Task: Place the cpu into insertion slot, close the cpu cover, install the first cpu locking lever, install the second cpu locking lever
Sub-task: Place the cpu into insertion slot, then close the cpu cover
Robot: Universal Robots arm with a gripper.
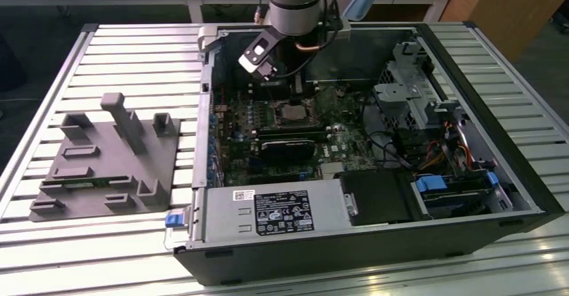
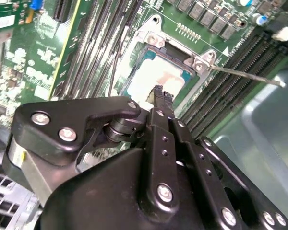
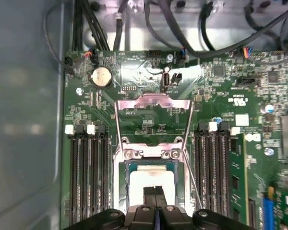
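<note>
- The cpu (image 2: 151, 79) lies flat in the slot (image 2: 153, 38), pale face up.
- The cover (image 3: 152, 99) stands open beyond the slot.
- The jaws are pressed together and hold nothing. Their tip is at the cpu's face; whether it touches I cannot tell.
- The cpu looks light, thin, stiff, slick-faced and fragile, so take it by opposite edges.
- The cover looks like thin, springy metal, best taken at its free bar.

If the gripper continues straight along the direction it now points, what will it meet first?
Most likely the cpu, whose pale face lies in the insertion slot directly ahead of the gripper tip. The cpu cover is open. Whether tip and cpu touch is unclear.
</note>
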